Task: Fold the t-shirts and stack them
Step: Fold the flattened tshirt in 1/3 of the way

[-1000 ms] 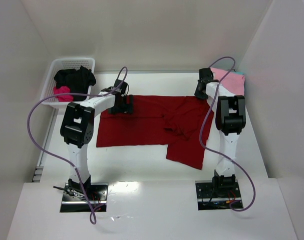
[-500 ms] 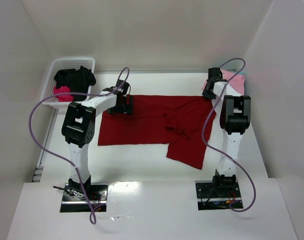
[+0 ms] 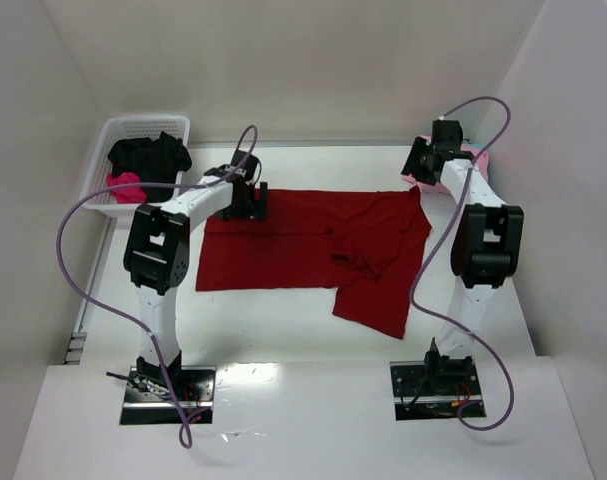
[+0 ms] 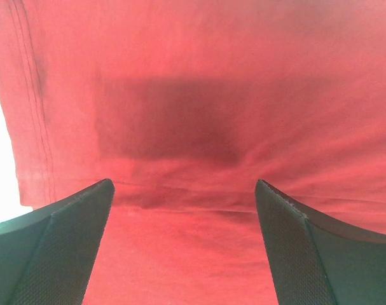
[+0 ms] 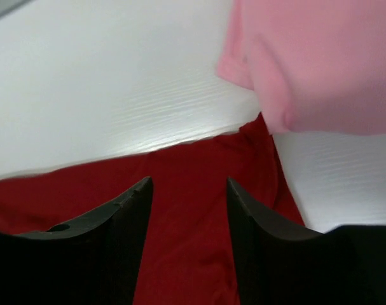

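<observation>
White table (image 3: 283, 320) lies open along the dark red t-shirt's (image 3: 283, 250) near edge, both jaws apart

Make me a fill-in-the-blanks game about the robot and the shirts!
1. The big t-shirt spread on the table is dark ___.
2. The white basket holds a magenta shirt and a ___ one.
3. The left gripper has its jaws ___, with nothing between them.
4. The folded shirt near the right gripper is light ___.

Missing words: red, black, open, pink.
</observation>
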